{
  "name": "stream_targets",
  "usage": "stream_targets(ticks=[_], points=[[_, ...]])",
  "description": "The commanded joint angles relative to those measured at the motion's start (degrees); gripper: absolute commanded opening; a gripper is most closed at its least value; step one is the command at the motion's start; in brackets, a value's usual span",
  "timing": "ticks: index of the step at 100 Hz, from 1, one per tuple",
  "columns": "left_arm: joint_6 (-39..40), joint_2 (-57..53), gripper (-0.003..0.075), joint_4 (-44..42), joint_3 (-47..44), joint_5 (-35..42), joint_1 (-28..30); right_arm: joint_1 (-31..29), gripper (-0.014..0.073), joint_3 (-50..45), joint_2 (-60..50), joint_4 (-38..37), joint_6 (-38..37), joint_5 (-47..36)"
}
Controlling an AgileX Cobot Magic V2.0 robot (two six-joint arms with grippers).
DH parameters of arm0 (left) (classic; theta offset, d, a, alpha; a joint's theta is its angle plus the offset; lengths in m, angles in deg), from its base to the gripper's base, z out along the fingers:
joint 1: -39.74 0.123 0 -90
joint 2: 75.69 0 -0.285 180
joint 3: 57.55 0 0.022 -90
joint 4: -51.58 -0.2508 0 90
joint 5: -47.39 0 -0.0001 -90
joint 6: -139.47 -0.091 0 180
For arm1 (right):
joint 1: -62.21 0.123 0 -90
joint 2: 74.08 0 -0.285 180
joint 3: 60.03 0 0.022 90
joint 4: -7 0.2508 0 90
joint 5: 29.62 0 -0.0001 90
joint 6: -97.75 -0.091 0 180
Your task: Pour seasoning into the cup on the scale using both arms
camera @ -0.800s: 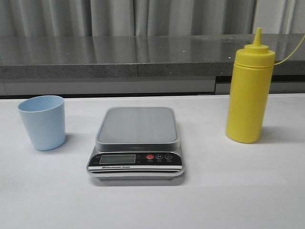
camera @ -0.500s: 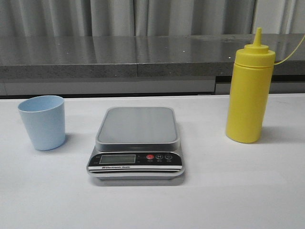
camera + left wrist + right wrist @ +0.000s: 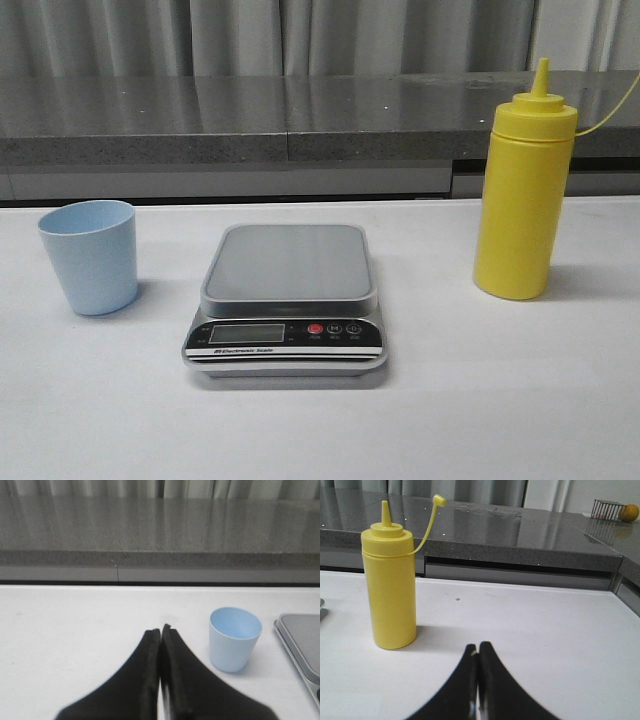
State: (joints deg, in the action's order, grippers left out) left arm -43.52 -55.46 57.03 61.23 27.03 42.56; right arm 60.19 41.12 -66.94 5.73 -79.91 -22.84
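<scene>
A pale blue cup (image 3: 89, 256) stands upright on the white table at the left, off the scale (image 3: 287, 298), which sits in the middle with its grey platform bare. The yellow seasoning bottle (image 3: 524, 194) stands upright at the right, its cap hanging off on a thin tether. In the left wrist view my left gripper (image 3: 161, 628) is shut with nothing in it, short of the cup (image 3: 234, 638) and apart from it. In the right wrist view my right gripper (image 3: 478, 645) is shut and empty, apart from the bottle (image 3: 389, 592). Neither gripper shows in the front view.
A grey stone counter ledge (image 3: 280, 125) runs along the back of the white table (image 3: 480, 400), with curtains behind it. A wire basket holding an orange fruit (image 3: 630, 512) sits on the counter at the far back.
</scene>
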Motion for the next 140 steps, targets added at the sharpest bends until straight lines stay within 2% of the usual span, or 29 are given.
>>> stream_targets(ticks=[1, 16, 21, 28, 45, 52, 92, 108, 140], points=[[0.27, 7.31, -0.0020, 0.31, 6.51, 0.07, -0.26, -0.31, -0.0060, 1.07, -1.03, 0.09, 0.53, -4.50], [0.18, 18.50, -0.0014, 0.06, 13.12, -3.25, -0.26, -0.31, -0.0060, 1.07, -1.03, 0.09, 0.53, -4.50], [0.18, 22.83, 0.0016, 0.06, 15.65, -4.56, -0.26, -0.31, -0.0060, 1.07, -1.03, 0.09, 0.53, -4.50], [0.18, 28.09, 0.0106, 0.06, 18.68, -5.63, -0.26, -0.31, -0.0060, 1.07, -1.03, 0.09, 0.53, -4.50], [0.18, 38.76, 0.0430, 1.47, 25.44, -5.88, -0.26, -0.31, -0.0060, 1.07, -1.03, 0.09, 0.53, -4.50], [0.18, 42.60, 0.0510, 2.91, 28.16, -5.96, -0.26, -0.31, -0.0060, 1.07, -1.03, 0.09, 0.53, -4.50], [-2.02, 62.61, 0.0512, 4.12, 43.20, -12.18, -8.38, -0.31, -0.0060, 1.07, -1.03, 0.09, 0.53, -4.50], [-2.02, 69.75, 0.0512, 4.12, 47.64, -15.40, -9.53, -0.31, -0.0060, 1.07, -1.03, 0.09, 0.53, -4.50], [-2.02, 79.97, 0.0512, 4.12, 52.10, -15.36, -9.62, -0.31, -0.0060, 1.07, -1.03, 0.09, 0.53, -4.50]])
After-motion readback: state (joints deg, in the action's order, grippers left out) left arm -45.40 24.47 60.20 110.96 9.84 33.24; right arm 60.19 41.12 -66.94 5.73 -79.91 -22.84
